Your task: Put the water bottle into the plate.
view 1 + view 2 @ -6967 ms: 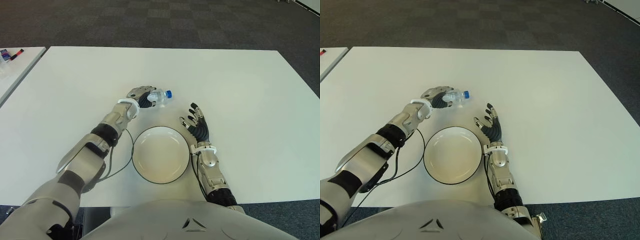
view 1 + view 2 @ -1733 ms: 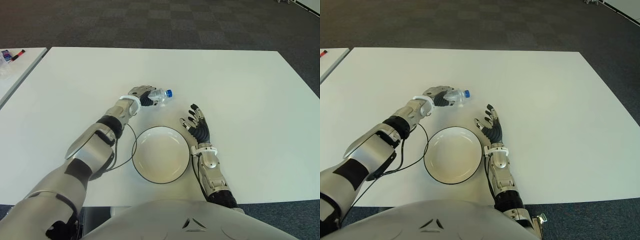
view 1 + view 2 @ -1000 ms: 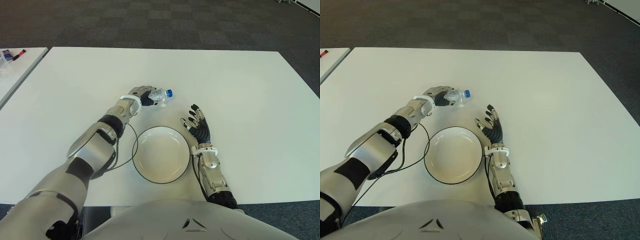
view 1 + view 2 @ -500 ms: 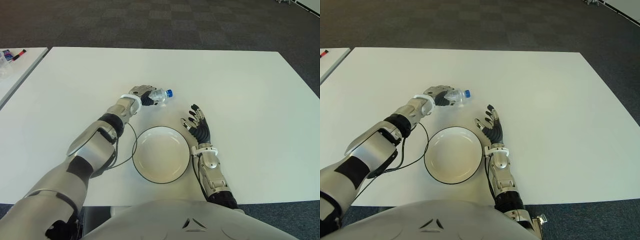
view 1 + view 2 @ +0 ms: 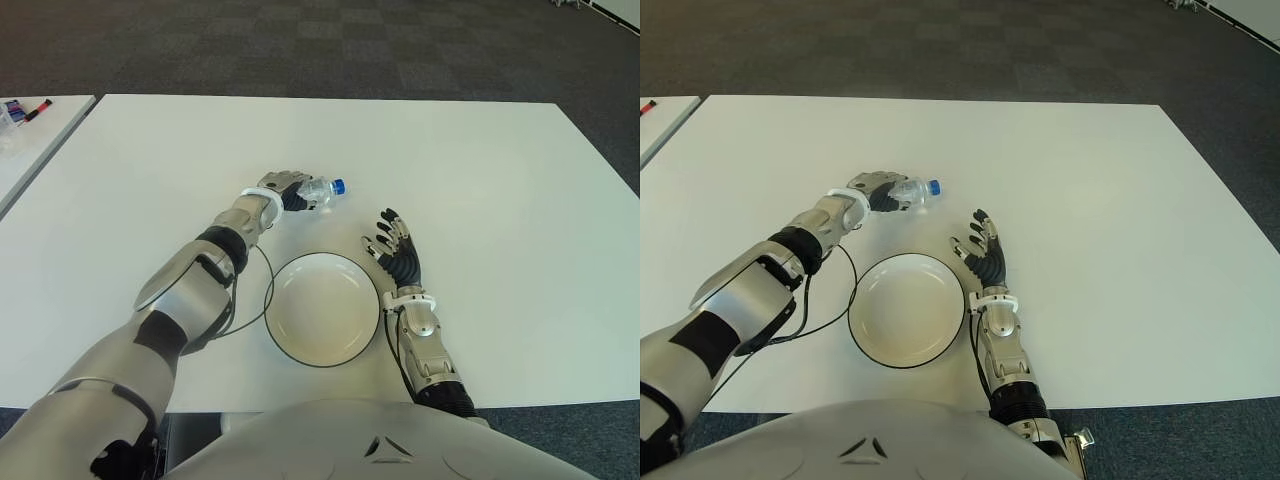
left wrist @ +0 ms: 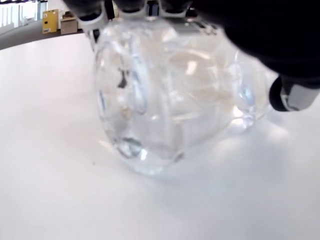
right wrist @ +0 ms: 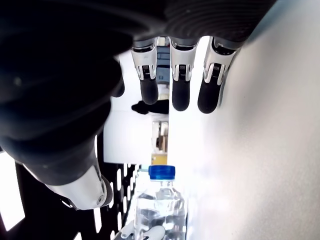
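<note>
A clear water bottle [image 5: 316, 191] with a blue cap [image 5: 338, 185] lies on its side on the white table [image 5: 480, 180], beyond the plate. My left hand [image 5: 288, 191] is curled around the bottle's lower half. Up close, the left wrist view shows the bottle [image 6: 170, 100] touching the tabletop with dark fingers [image 6: 280, 45] over it. The white plate [image 5: 322, 310] with a dark rim sits near the front edge. My right hand [image 5: 395, 250] shows just right of the plate, fingers [image 7: 172, 90] spread and holding nothing.
A black cable [image 5: 245, 318] loops from my left arm along the plate's left side. A second table [image 5: 30, 130] with small items stands at the far left. Dark carpet [image 5: 400, 50] lies beyond the table's far edge.
Hand, bottle and plate stand where they did a second ago. Since the oldest frames my left forearm has turned a little, still closed on the bottle.
</note>
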